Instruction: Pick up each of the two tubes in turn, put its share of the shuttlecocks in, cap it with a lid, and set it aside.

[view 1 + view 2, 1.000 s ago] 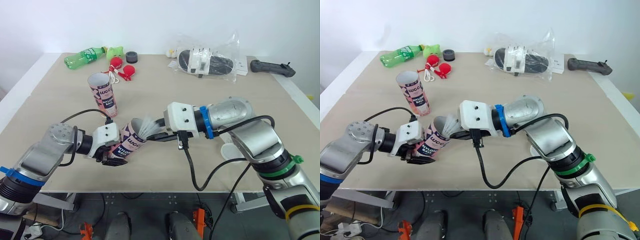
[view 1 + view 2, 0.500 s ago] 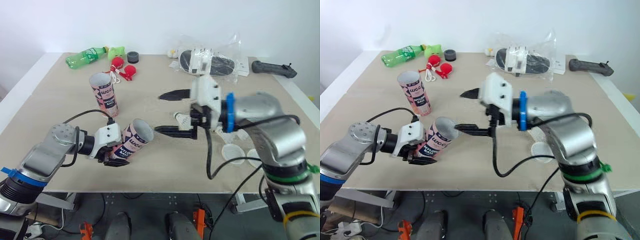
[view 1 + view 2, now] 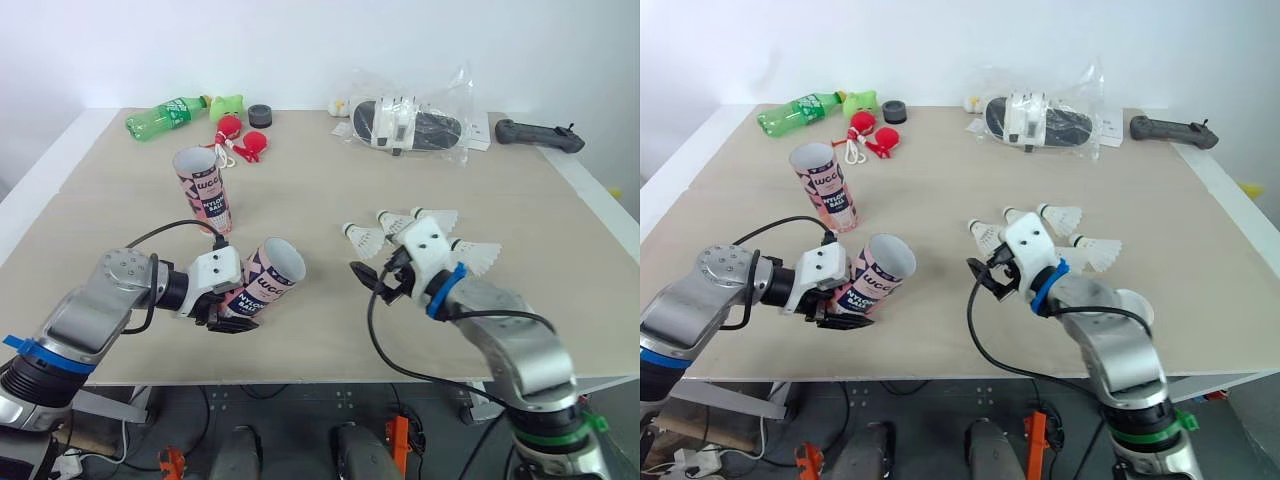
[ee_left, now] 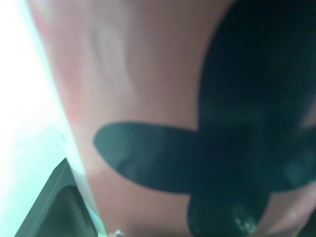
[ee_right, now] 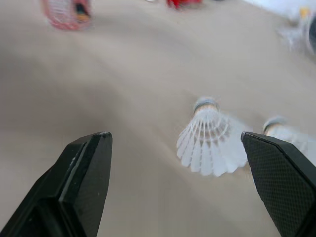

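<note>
Two arms low over table [image 3: 120, 220]: left fingers [image 3: 225, 322] clamped on tilted tube [image 3: 262, 285], right fingers [image 5: 84, 168] spread apart beside shuttlecocks [image 3: 365, 236].

Two tubes [image 3: 205, 190], five shuttlecocks [image 3: 362, 236], one green bottle [image 3: 165, 112]

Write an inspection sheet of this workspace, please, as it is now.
Surface: beige table, flat.
Job's things: held tube tilted in the left end effector, uncapped; other tube upright, uncapped; five shuttlecocks loose by the right end effector.
Clutter: bottle, red balls, black roll, bag, black handle, all at the far edge.
End effectors: left shut on the held tube; right open, empty.
Cables: left cable loops over the table; right cable hangs past the near edge.
Surroundings: white wall.
</note>
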### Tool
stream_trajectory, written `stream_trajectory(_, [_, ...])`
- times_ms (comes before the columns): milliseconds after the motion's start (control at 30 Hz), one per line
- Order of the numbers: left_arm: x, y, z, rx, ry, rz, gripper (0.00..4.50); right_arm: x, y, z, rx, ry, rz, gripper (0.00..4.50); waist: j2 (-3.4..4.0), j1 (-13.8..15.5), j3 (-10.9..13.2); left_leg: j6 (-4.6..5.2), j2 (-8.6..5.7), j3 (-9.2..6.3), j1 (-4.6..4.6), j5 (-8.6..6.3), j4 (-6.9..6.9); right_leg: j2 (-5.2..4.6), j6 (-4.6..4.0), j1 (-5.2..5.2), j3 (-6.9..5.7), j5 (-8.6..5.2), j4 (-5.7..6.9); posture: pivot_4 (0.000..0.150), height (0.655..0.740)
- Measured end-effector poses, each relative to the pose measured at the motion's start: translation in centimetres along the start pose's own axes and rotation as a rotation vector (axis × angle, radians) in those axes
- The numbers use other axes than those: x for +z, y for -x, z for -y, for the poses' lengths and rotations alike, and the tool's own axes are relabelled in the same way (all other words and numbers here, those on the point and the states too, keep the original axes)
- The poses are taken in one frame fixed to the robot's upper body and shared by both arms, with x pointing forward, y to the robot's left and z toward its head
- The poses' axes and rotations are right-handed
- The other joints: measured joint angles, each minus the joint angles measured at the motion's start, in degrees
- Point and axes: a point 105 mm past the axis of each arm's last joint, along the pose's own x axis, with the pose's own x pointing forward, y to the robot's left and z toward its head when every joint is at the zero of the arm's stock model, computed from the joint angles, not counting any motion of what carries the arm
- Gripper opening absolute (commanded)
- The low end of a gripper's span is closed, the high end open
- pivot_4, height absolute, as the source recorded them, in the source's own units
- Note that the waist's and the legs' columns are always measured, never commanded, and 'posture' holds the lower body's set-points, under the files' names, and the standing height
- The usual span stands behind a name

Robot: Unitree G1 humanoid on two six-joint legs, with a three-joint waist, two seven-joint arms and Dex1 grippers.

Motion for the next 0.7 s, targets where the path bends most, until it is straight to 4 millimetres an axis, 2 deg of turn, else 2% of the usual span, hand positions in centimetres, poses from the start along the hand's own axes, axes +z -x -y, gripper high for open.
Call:
stream_trajectory(33, [0.1,-0.1,0.0,0.000,-0.001,0.003,3.41,-0.8,-1.0,-0.3,-0.018,-0.020,-0.027,4.48,0.00,-0.01,0.00,0.00,0.00,0.00,-0.01,0.00,-0.01,0.00,0.01,0.00,0.01,0.00,0.00,0.150,0.7400])
stream_trajectory(133, [0.2,-0.1,0.0,-0.002,-0.003,0.007,3.41,-1.6,-1.8,-0.5,-0.038,-0.030,-0.049,4.48,0.01,0.03,0.00,0.00,0.00,-0.01,-0.05,0.00,-0.04,0.01,0.02,-0.01,0.01,-0.03,0.00,0.150,0.7400])
stream_trajectory(233, [0.2,-0.1,0.0,-0.001,-0.002,0.008,3.41,-2.5,-3.6,0.5,-0.119,-0.062,-0.083,4.48,0.01,-0.02,0.01,0.00,0.00,0.00,-0.04,0.00,-0.05,0.01,0.03,-0.02,0.01,-0.03,-0.01,0.150,0.7400])
stream_trajectory(533, [0.2,-0.1,0.0,0.001,0.002,0.008,3.41,-2.2,-6.7,0.4,-0.130,-0.094,-0.058,4.48,0.01,-0.14,0.01,0.00,0.00,-0.03,-0.03,0.00,-0.12,0.04,0.03,-0.02,0.01,-0.04,-0.01,0.150,0.7400])
stream_trajectory(633, [0.2,-0.1,0.1,0.002,0.006,0.006,3.41,-2.0,-7.8,0.2,-0.125,-0.099,-0.052,3.74,0.01,-0.17,0.01,0.00,0.00,-0.03,-0.02,0.00,-0.12,0.05,0.03,-0.02,0.01,-0.03,-0.01,0.150,0.7400])
stream_trajectory(700, [0.2,-0.1,0.1,0.002,0.008,0.008,3.41,-2.0,-8.3,0.2,-0.123,-0.099,-0.049,2.86,0.01,-0.18,0.01,0.00,0.00,-0.03,-0.03,0.00,-0.12,0.05,0.04,-0.02,0.01,-0.03,-0.01,0.150,0.7400])
